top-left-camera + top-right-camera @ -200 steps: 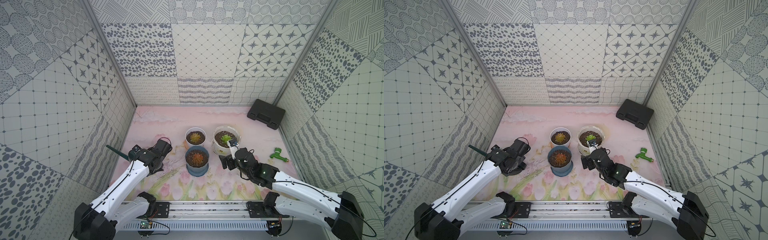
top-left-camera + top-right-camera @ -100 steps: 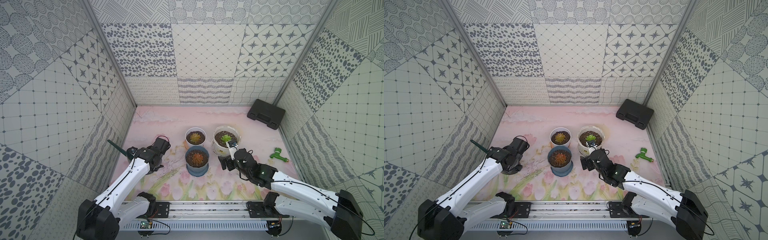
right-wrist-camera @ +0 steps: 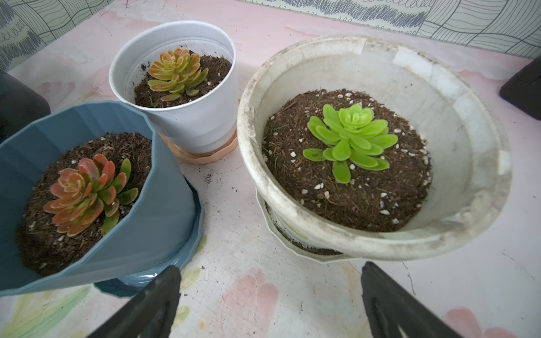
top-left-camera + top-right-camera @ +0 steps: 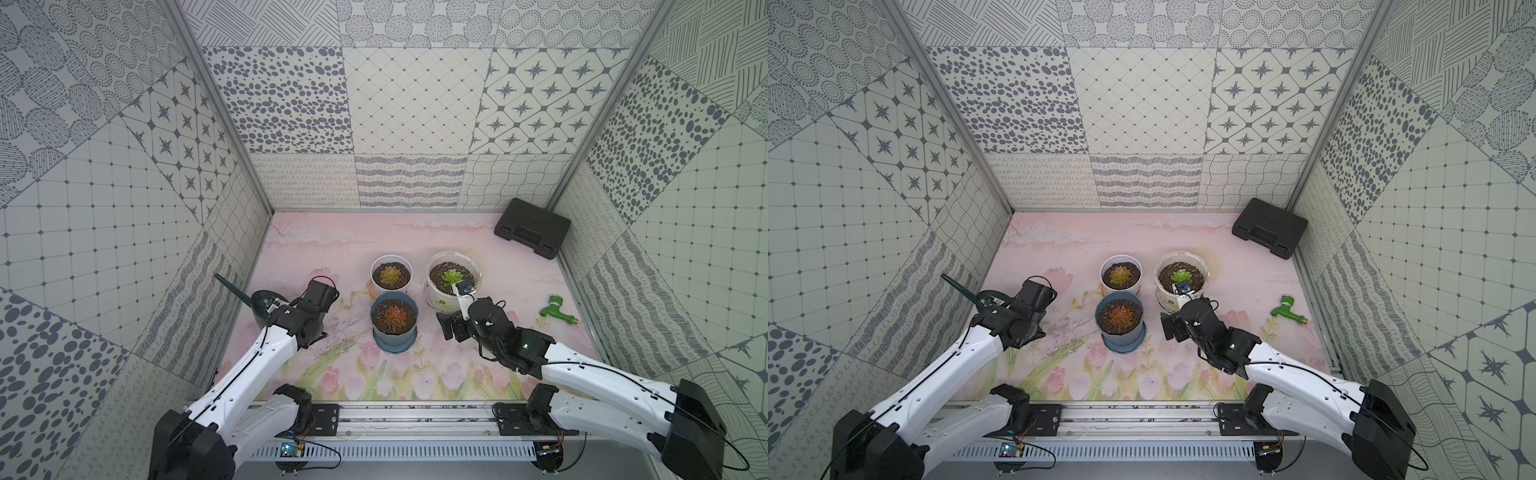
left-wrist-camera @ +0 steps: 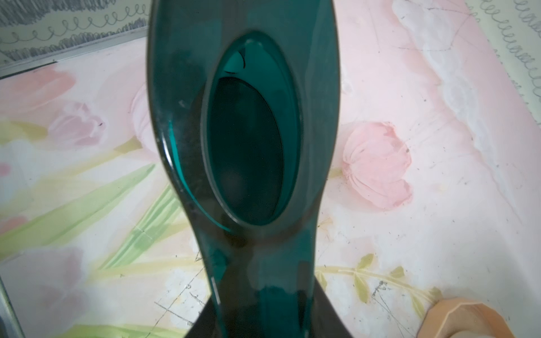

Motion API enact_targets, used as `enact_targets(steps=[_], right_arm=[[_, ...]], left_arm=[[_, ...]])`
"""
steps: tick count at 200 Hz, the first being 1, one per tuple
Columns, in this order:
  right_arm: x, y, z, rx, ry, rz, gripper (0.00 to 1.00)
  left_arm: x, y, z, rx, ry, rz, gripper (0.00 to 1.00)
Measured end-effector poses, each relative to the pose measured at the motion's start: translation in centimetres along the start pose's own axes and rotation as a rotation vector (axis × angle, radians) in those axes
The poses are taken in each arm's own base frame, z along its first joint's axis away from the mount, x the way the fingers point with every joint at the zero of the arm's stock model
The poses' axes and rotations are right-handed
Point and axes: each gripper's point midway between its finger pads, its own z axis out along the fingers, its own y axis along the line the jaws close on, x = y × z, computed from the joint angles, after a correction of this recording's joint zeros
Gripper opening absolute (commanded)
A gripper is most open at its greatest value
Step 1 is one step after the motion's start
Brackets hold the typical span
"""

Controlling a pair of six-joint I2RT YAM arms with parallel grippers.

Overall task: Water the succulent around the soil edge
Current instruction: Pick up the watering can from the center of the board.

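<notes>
A dark green watering can (image 4: 261,302) stands at the left of the mat, its spout toward the left wall. My left gripper (image 4: 277,311) is shut on its handle, and the can (image 5: 243,146) fills the left wrist view. Three potted succulents stand mid-mat: a yellow-orange one (image 4: 390,274) in a small white pot, an orange-red one (image 4: 394,316) in a blue pot, and a green one (image 4: 451,276) in a wide white pot. My right gripper (image 4: 455,309) is open and empty, in front of the wide pot. The green succulent (image 3: 351,137) sits in dark soil.
A black case (image 4: 532,227) lies in the back right corner. A green toy faucet (image 4: 557,309) lies near the right wall. The can's spout (image 4: 226,284) is close to the left wall. A peach saucer (image 3: 205,155) sits under the small white pot.
My left gripper has closed on the watering can's handle, and the can with its spout has shifted slightly back toward the left wall. The right arm has hardly moved.
</notes>
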Motion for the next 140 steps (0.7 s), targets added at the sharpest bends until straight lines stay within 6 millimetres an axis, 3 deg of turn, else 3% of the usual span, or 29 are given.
enact_targets(steps=[47,94,140], right_arm=[[0.0,0.0,0.0,0.001,0.001,-0.001,0.98],[0.3,-0.2,0.4,0.015,0.012,-0.007,0.98],[0.4,-0.2,0.4,0.020,0.017,-0.009,0.98]], left_arm=[[-1.3,-1.4,-1.9,0.127,-0.038,0.171,0.00],[-1.9,-4.4,-5.5,0.285,-0.091,0.401,0.00],[-2.2,-5.8,-7.3,0.384,-0.117,0.457,0.00]])
